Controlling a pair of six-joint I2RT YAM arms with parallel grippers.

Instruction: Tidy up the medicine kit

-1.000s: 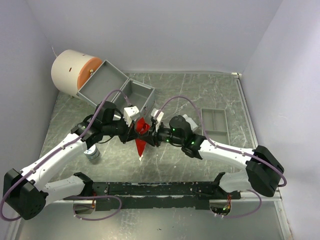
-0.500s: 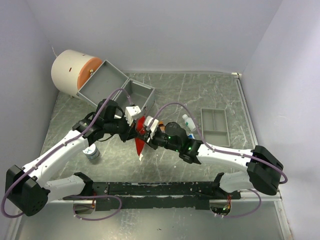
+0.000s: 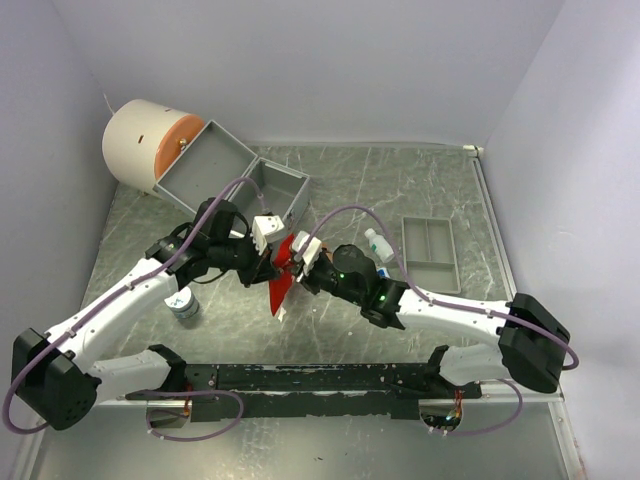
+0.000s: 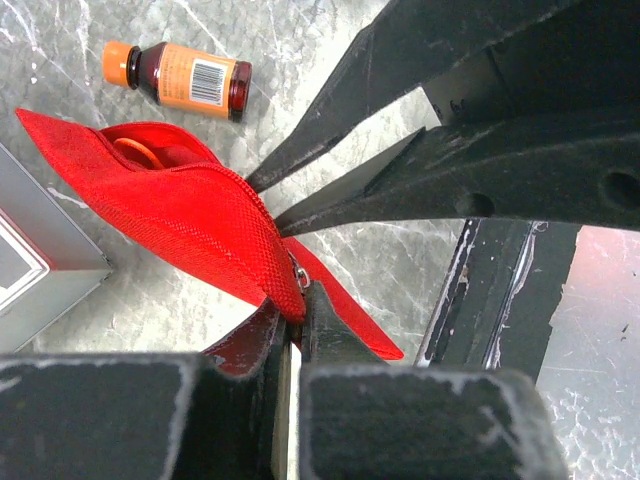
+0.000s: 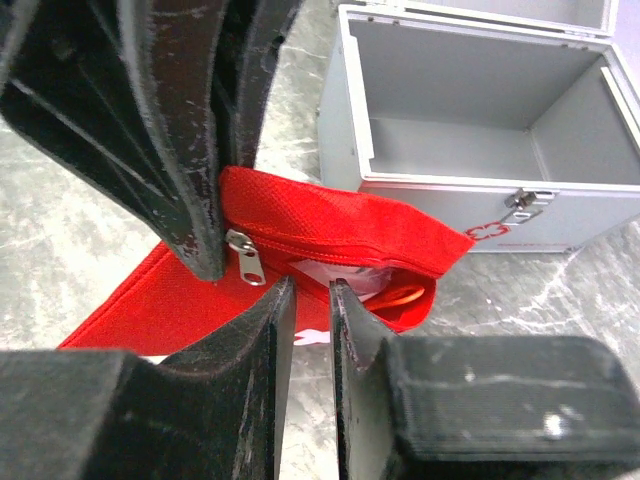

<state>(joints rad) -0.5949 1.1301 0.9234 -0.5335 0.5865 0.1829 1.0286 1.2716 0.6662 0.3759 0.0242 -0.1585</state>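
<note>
Now right claw still at red pouch

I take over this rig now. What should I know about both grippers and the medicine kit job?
Left gripper: shut on the red pouch at its zip edge.
Right gripper: jaws narrowly apart at the pouch's open mouth; grip unclear.
Grey case: open, looks empty, just beyond the pouch.
Amber bottle, white bottle, small jar: loose on the table.
Done: pouch mouth open. Left: pack everything into the case.

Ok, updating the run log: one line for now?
left gripper: shut on red pouch | right gripper: at pouch mouth, grip unclear | case: open
</note>
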